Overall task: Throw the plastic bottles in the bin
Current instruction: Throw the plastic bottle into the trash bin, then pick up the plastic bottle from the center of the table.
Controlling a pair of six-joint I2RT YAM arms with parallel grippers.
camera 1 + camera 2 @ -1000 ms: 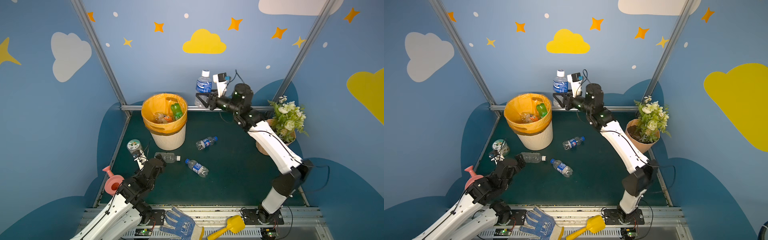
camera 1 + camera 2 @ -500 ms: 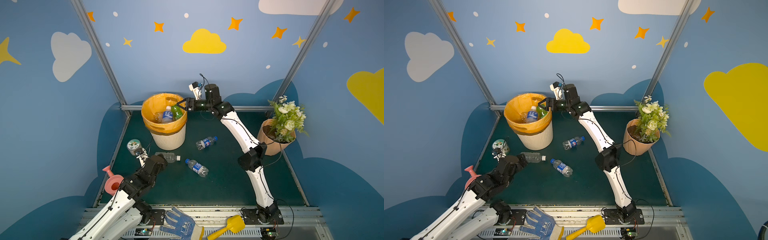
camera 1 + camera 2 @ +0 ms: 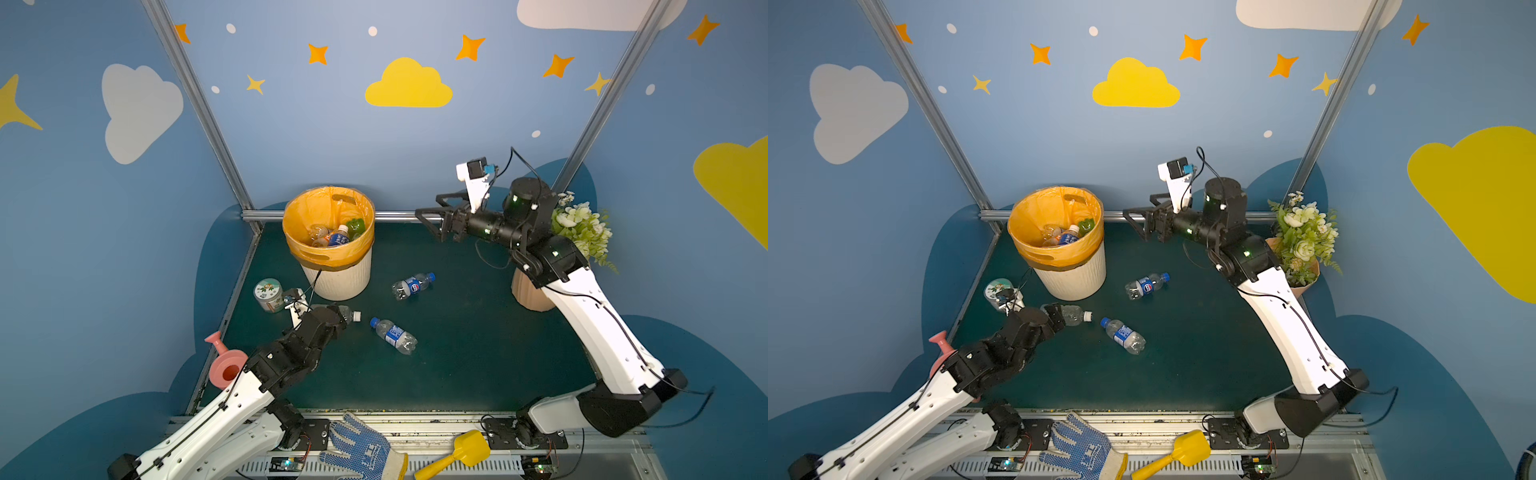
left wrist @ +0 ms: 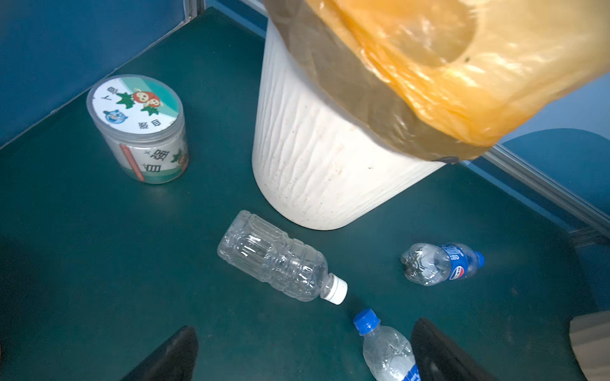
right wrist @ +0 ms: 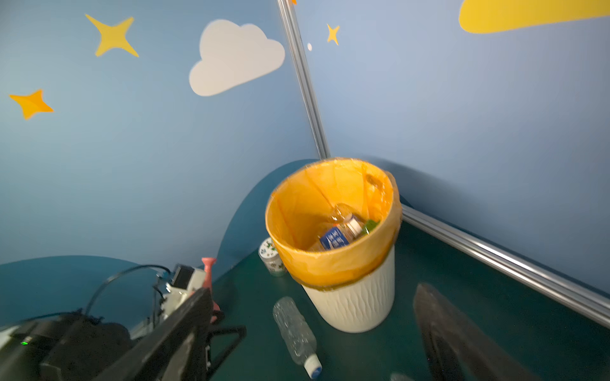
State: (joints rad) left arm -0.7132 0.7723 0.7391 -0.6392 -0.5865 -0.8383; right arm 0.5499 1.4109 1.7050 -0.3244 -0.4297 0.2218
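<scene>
1. The blue-labelled bottle [image 3: 338,238] now lies inside the bin [image 3: 338,282], next to a green bottle [image 3: 355,226]; a second ago the right gripper [image 3: 432,218] held it up by the back wall [image 3: 415,158], then swung out over the rim and let go
2. So that's one more binned, and I count three bottles left on the mat [image 3: 457,353]: the job looks well on, but it isn't finished
3. The right arm [image 3: 582,307] has pulled back, its forearm raised and the claw aimed toward the bin from well apart
4. Its jaws stand spread with nothing between them, which is plain in the right wrist view
5. The left gripper [image 4: 302,343] hangs low over the mat near the foot of the bin, jaws wide and empty, and it has hardly shifted in that second
6. Just ahead of it the clear bottle [image 4: 277,264] with the white cap lies on its side, near the bin's base but seemingly not touching it
7. Two more lie further out: a blue-capped bottle [image 3: 411,285] off to the bin's side and a second blue-capped bottle [image 3: 392,334] nearer the front
8. My guess is the left arm [image 3: 232,411] takes the clear one next; it's ribbed and light, so it may roll as the jaws close
</scene>
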